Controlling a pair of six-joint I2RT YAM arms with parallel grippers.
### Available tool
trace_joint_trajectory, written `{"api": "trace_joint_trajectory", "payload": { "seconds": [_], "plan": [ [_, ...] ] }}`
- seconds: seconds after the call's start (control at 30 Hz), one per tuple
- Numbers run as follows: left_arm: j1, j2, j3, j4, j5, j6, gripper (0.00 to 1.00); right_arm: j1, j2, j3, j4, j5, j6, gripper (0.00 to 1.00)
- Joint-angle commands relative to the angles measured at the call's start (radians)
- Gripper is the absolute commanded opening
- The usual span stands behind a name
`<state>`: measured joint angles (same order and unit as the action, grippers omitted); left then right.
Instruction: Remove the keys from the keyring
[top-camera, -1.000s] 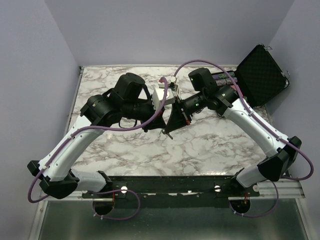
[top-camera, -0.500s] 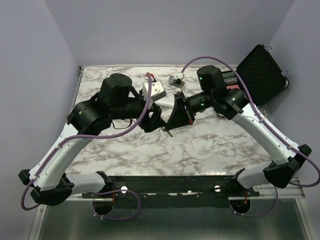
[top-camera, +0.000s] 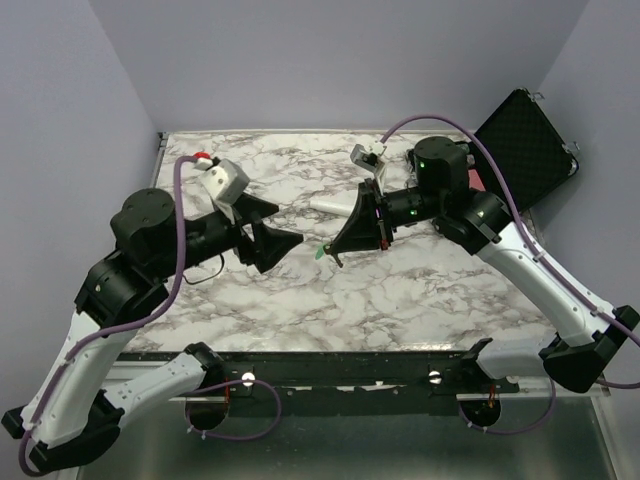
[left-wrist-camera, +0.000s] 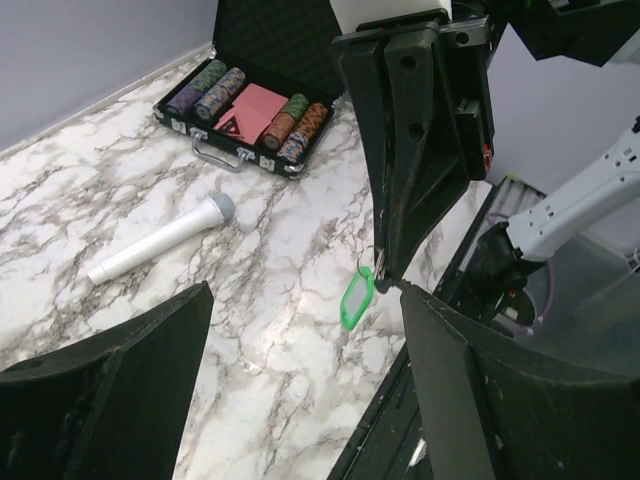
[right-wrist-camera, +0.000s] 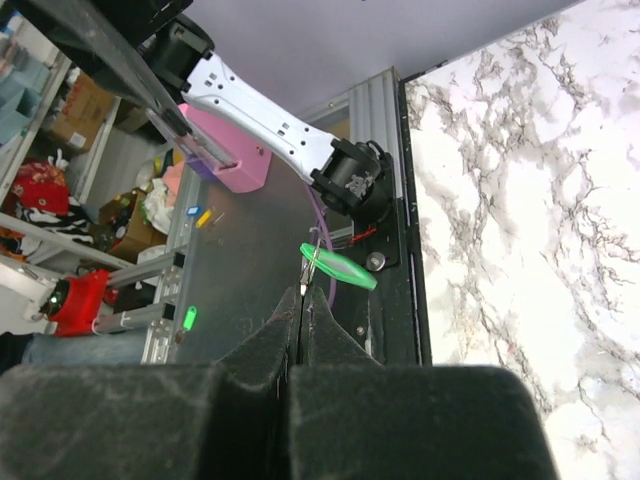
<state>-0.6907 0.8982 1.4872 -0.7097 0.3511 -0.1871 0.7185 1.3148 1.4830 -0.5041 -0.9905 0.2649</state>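
**A:** What's just changed?

**B:** My left gripper (top-camera: 283, 224) has pulled back to the left of the top view. Half a second ago it was nose to nose with the right gripper (top-camera: 336, 256) at centre. Its jaws are spread wide with nothing between them.

**A:** And the keyring?

**B:** The keyring (left-wrist-camera: 357, 297) dangles mid-frame above the table (left-wrist-camera: 290, 230). The right jaws are pressed together on its metal ring. I can't pick out the key for certain, so I judge it isn't off yet.

**A:** Anything in the way?

**B:** Farther off, a white microphone (left-wrist-camera: 160, 241) lies left of centre. An open chip case (left-wrist-camera: 250, 105) sits at the top. Both are well apart from the fob, so I see nothing blocking a second approach.
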Motion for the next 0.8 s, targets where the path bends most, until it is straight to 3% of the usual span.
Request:
{"api": "trace_joint_trajectory", "payload": {
  "seconds": [0.0, 0.37, 0.77],
  "plan": [
    [0.028, -0.129, -0.168, 0.229, -0.038, -0.205, 0.84, 0.001, -0.054, -0.052, 0.15, 0.023, 0.095, 0.01],
    [0.03, -0.242, -0.481, 0.59, 0.031, -0.501, 0.73, 0.012, -0.051, -0.079, 0.246, -0.014, 0.175, 0.01],
    [0.03, -0.197, -0.509, 0.693, 0.086, -0.557, 0.57, 0.039, -0.037, -0.072, 0.239, 0.001, 0.169, 0.01]
  ]
}}
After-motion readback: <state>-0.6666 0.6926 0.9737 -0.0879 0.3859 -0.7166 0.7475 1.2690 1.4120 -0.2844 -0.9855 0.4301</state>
